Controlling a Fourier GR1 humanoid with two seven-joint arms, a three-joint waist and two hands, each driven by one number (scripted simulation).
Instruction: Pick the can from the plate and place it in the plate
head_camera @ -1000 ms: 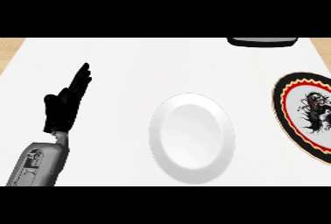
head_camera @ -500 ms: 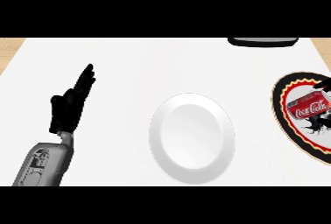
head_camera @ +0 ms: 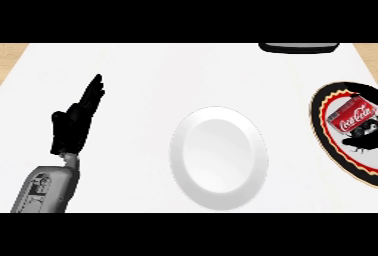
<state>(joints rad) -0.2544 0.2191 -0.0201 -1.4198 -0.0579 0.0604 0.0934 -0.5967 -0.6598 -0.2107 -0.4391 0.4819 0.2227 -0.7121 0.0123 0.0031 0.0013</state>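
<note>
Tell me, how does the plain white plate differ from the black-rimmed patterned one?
The plain white plate is unmarked; the black-rimmed patterned plate has a dark figure at its centre. The white plate holds nothing; the patterned plate carries a red can. The white plate shows whole, mid-counter; the patterned plate is cut by the view's right edge. Both lie flat on the white counter.

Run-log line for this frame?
left robot hand: open, resting | can: on black-rimmed plate | white plate: centre | right robot hand: partly in view, at the can
</note>
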